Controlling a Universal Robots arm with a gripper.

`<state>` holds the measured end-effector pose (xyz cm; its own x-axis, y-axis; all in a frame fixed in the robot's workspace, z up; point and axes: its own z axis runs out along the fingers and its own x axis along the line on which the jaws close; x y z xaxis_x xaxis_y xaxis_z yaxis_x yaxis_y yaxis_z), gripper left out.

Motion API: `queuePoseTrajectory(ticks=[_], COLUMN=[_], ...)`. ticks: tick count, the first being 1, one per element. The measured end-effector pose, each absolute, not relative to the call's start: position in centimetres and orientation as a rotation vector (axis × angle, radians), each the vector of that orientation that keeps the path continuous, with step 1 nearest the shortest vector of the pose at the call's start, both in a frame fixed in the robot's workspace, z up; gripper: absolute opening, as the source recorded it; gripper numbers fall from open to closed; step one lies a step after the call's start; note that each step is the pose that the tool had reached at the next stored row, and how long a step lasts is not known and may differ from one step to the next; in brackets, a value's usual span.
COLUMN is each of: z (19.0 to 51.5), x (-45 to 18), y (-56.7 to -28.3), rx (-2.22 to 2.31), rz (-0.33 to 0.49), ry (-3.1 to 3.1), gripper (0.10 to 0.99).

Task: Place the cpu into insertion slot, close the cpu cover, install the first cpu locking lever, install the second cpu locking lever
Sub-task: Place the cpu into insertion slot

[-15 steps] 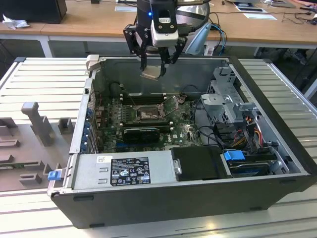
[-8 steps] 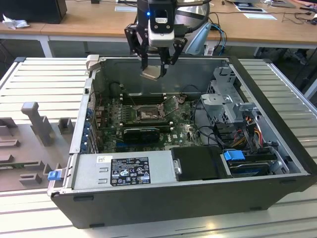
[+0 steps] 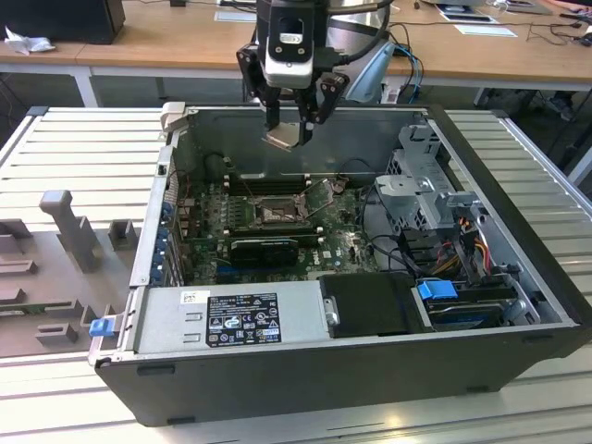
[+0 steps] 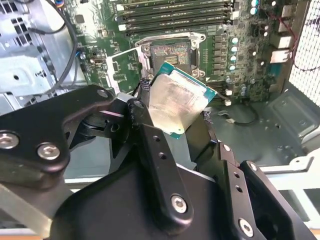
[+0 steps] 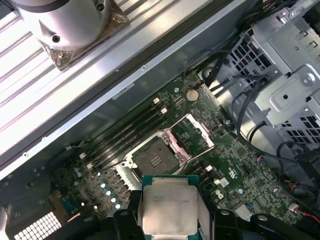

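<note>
The pincer pinches the cpu by two opposite edges and holds it, tilted, in the air over the open computer case. The insertion slot lies below the chip on the motherboard, well apart from it and bare. The cpu cover stands swung open beside it. The chip hides the pincer's tips, and I cannot make out the locking levers for certain.

Open computer case sat on the slatted table. Power supply lay along its near edge, drive cage filled the far corner on the exterior view's right, and green board covered the floor.
</note>
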<state>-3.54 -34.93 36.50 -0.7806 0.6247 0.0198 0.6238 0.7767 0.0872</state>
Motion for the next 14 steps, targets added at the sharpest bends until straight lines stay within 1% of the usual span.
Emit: queuePoseTrajectory(ticks=[14], z=[36.27], x=[-3.54], y=[-34.93], rx=[1.414], rz=[0.135], ry=[2.778], gripper=[0.533])
